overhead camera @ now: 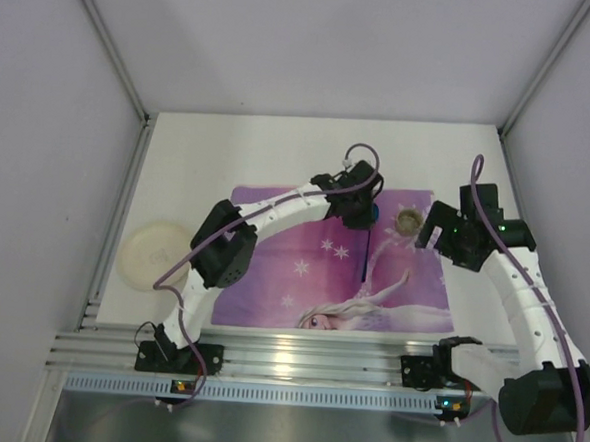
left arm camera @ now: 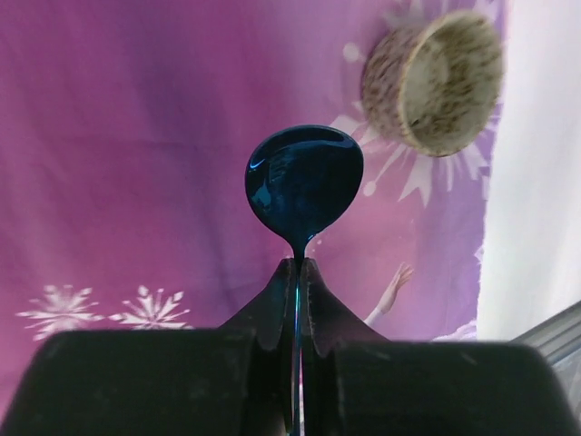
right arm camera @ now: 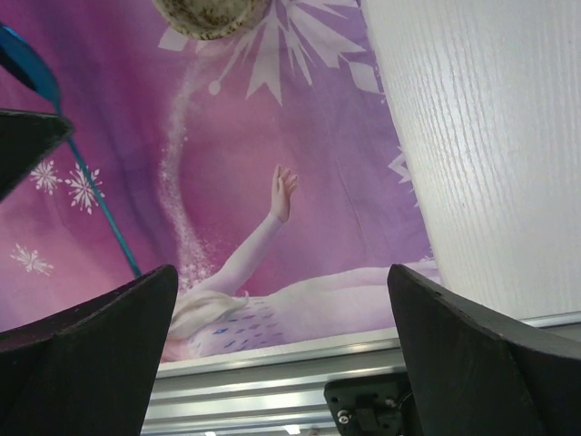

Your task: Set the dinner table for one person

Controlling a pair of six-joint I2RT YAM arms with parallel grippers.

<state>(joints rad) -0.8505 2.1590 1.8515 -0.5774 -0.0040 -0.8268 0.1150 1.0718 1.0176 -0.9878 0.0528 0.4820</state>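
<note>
1. The bench (overhead camera: 199, 155) is a wide, plain white rectangle, far bigger than anything lying on it. It runs from the metal rail (overhead camera: 286, 361) at the near edge, where the arms stand, back to the grey walls.
2. Seen close from the right wrist, its surface is smooth and matte with a faint fine grain.
3. A purple princess placemat (overhead camera: 342, 274) lies flat on the middle of it, with bare white showing on the left, the right and the far side.
4. A cream plate (overhead camera: 156, 253) sits on the bare white off the mat's left edge.
5. A small speckled cup (overhead camera: 407, 222) stands on the mat near its far right corner.
6. The left hand (left arm camera: 298, 272) is over the far part of the mat, its fingers pressed together on the thin handle of a dark blue spoon (left arm camera: 304, 182). The bowl of the spoon sticks out past the fingertips, near the cup but not touching it.
7. The right hand (right arm camera: 281, 272) hangs near the mat's right edge just beside the cup, its fingers spread wide apart with nothing between them.
</note>
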